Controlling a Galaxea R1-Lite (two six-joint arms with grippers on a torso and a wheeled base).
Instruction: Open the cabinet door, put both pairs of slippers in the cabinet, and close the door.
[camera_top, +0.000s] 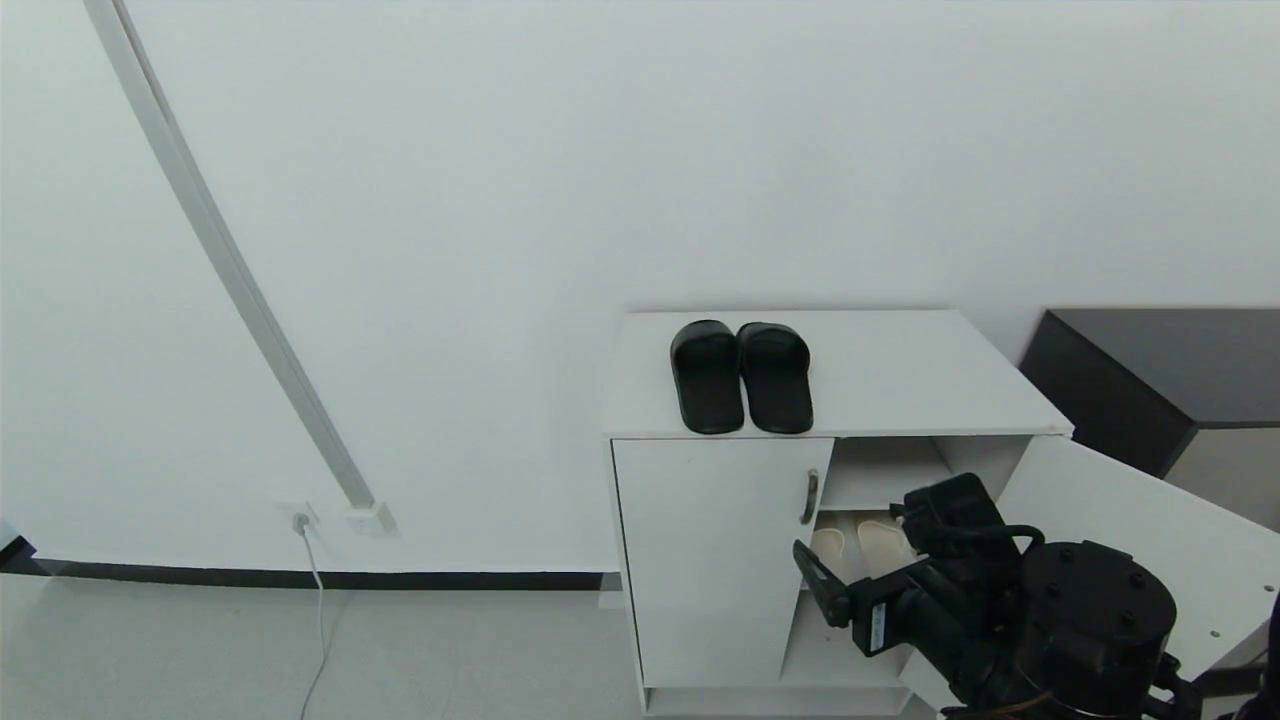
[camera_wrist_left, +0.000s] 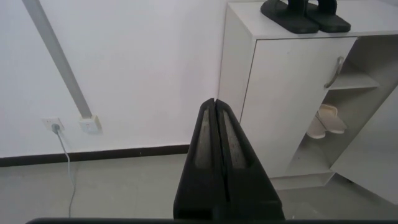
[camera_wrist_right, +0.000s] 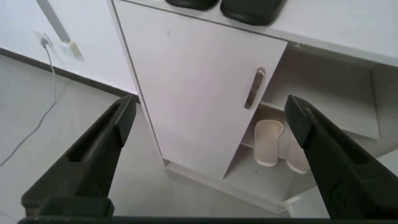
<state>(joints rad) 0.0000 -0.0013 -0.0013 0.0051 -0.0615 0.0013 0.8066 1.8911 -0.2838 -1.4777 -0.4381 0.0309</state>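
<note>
Cabinet (camera_top: 900, 370) half open – one pair in, one pair still on top.

Right-hand door (camera_top: 1130, 540) is swung wide open, left-hand door (camera_top: 715, 560) is closed, its metal handle (camera_top: 810, 497) at the inner edge. Black slippers (camera_top: 741, 377) sit side by side on the cabinet's top surface, touching each other, above the closed door. Cream slippers (camera_top: 860, 545) are inside the open compartment, on the shelf below the upper one, side by side. Right end effector (camera_wrist_right: 208, 112) is in front of the cabinet near the handle – fingers spread wide apart, holding nothing. Left end effector (camera_wrist_left: 215, 106) is off to the cabinet's left, fingers pressed together, nothing between them. Wall socket (camera_top: 300, 521) with a cable sits low on the wall, well apart from the cabinet.
</note>
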